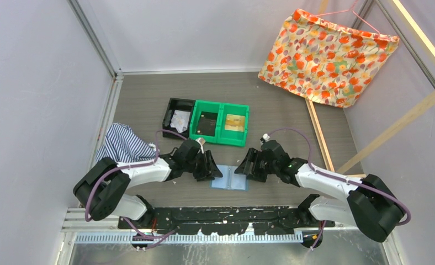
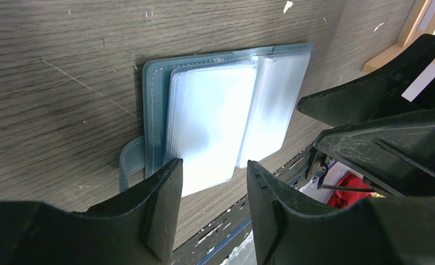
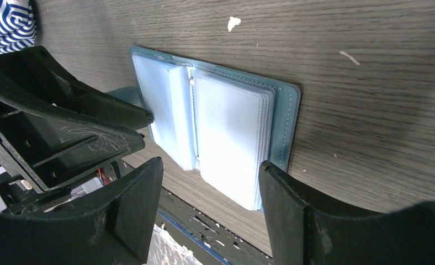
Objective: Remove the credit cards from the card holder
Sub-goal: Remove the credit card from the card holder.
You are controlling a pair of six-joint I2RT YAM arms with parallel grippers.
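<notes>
White links (image 1: 149, 172), bulky black joints (image 1: 102, 190) and purple cables (image 1: 290, 130) lead to the scuffed black left hand (image 1: 216, 173) and right hand (image 1: 243, 167).

I have a grey-brown wood-grain table (image 1: 270, 94) as the work surface, flecked with small white crumbs (image 3: 233, 22). Near its front edge the small teal-blue folding card holder (image 1: 230, 178) lies opened flat. Its clear plastic sleeves (image 2: 212, 116) face up, and its closing tab (image 2: 124, 165) rests on the wood at the left. Farther back stands a green plastic two-compartment bin (image 1: 218, 122), with a black plastic bin (image 1: 167, 115) touching its left side. A crumpled blue-and-white striped cloth (image 1: 124, 144) lies by the left edge. A pale wooden slat (image 1: 318, 132) runs along the right.
</notes>
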